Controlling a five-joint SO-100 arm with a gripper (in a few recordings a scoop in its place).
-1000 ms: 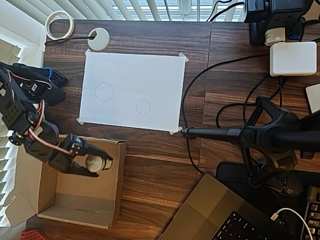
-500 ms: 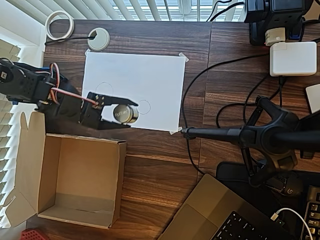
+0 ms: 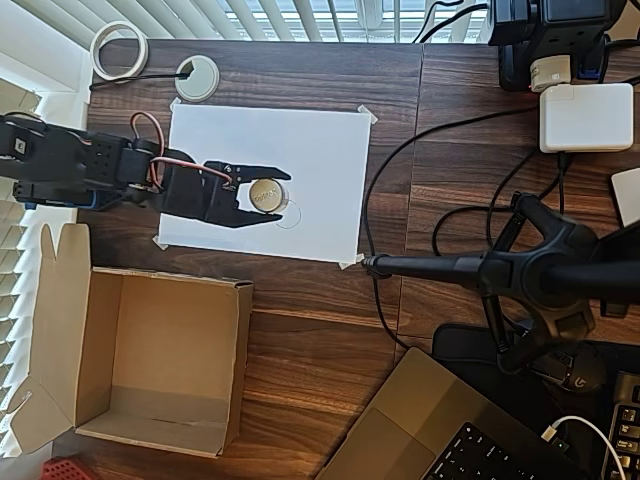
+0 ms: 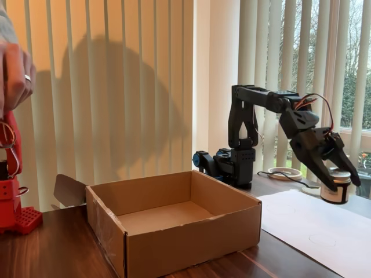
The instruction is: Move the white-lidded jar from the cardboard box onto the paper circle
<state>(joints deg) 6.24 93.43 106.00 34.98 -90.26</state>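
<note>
Jar (image 3: 266,194) hangs above the paper (image 3: 320,150) on a dark wooden desk (image 3: 320,320) by window blinds (image 4: 116,87), clamped in the outstretched arm's gripper (image 3: 272,196).

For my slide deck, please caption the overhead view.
Hand holding the white-lidded jar over the paper circle, cardboard box emptied.

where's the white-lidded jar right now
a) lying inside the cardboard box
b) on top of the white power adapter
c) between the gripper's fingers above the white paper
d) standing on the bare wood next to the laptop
c: in the overhead view the white-lidded jar sits between the gripper fingers over the white paper sheet, and the cardboard box holds nothing.
</note>
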